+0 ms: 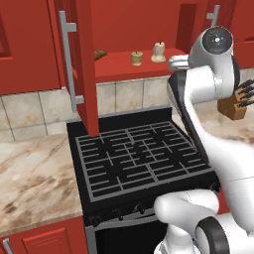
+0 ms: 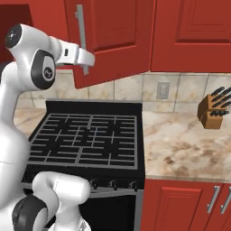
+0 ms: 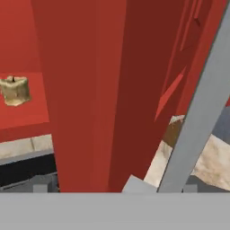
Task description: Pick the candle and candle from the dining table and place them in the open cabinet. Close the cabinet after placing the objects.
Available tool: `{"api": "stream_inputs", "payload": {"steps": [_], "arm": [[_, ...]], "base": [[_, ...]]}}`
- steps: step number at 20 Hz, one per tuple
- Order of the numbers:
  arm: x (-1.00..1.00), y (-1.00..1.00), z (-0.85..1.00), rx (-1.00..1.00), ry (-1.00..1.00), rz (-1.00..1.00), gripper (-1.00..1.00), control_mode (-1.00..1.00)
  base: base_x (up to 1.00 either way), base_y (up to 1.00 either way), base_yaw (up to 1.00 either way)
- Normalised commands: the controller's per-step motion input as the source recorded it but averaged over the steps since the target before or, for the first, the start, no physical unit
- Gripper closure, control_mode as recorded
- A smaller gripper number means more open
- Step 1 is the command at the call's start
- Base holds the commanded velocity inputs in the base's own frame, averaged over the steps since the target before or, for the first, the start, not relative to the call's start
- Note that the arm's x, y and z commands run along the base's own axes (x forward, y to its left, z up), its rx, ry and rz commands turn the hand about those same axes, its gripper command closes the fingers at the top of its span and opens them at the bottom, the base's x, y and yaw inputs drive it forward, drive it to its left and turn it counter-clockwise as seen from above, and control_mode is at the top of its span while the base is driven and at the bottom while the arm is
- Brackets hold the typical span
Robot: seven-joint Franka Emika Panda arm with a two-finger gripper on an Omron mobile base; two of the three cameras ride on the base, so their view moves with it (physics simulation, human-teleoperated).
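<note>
White arm (image 2: 27, 58) beside open red cabinet door (image 2: 108, 40), black stove (image 2: 85, 144) below, knife block (image 2: 214, 110) right.

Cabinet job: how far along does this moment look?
Placing looks done: the golden-tan candle and the cream candle both stand on the red shelf inside the cabinet. In hand is the closing: the hand view sits close against the edge of a cabinet door, its silver handle alongside. Left: both doors stand open above the stove.
</note>
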Motion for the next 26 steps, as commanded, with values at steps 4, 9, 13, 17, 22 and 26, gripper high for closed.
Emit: {"api": "stream_inputs", "payload": {"steps": [4, 9, 13, 17, 22, 26], "arm": [[0.96, 0.62, -0.08, 0.00, 0.00, -0.33, -1.00, -1.00], [0.56, 0.26, 0.00, 0.02, 0.02, -0.11, -1.00, -1.00], [0.71, 0.00, 0.00, 0.08, 0.01, 0.01, -1.00, -1.00], [0.53, 0.00, 0.00, 0.17, 0.00, 0.11, -1.00, -1.00], [0.69, 0.00, -0.05, 0.24, -0.02, 0.17, -1.00, -1.00], [0.62, 0.00, -0.09, 0.23, -0.06, 0.17, -1.00, -1.00]], "base": [[0.00, 0.00, 0.00], [0.00, 0.00, 0.00], [0.00, 0.00, 0.00], [0.00, 0.00, 0.00], [0.00, 0.00, 0.00], [0.00, 0.00, 0.00]]}}
